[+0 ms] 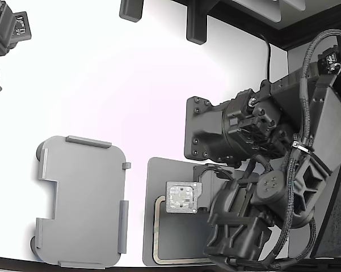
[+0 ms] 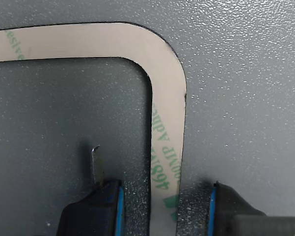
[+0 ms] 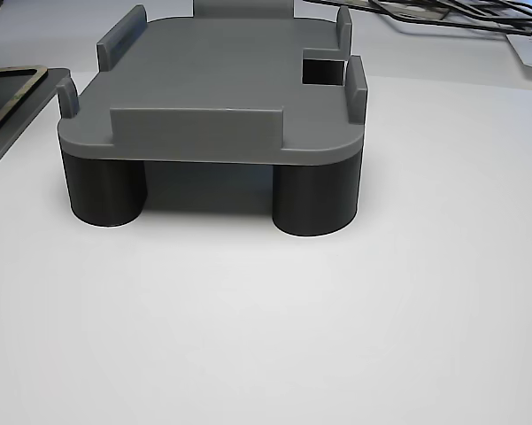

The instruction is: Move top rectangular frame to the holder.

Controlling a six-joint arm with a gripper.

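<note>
Tan adhesive frame [image 2: 168, 123] flat on grey mat [image 2: 245, 73], strip between spread claw [image 2: 164, 206] fingers, ungripped. Risk: thin strip slips, sticks, bends; holder [image 1: 82, 201] well apart.

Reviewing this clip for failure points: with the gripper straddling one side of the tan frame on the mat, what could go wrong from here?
1. The frame is thin and lies flat on the dark mat; the open gripper may close on the mat or slip off the strip.
2. Lifted by one side, the frame could sag or twist.
3. The holder has raised edge tabs; a limp frame might catch on them rather than seat flat.
</note>
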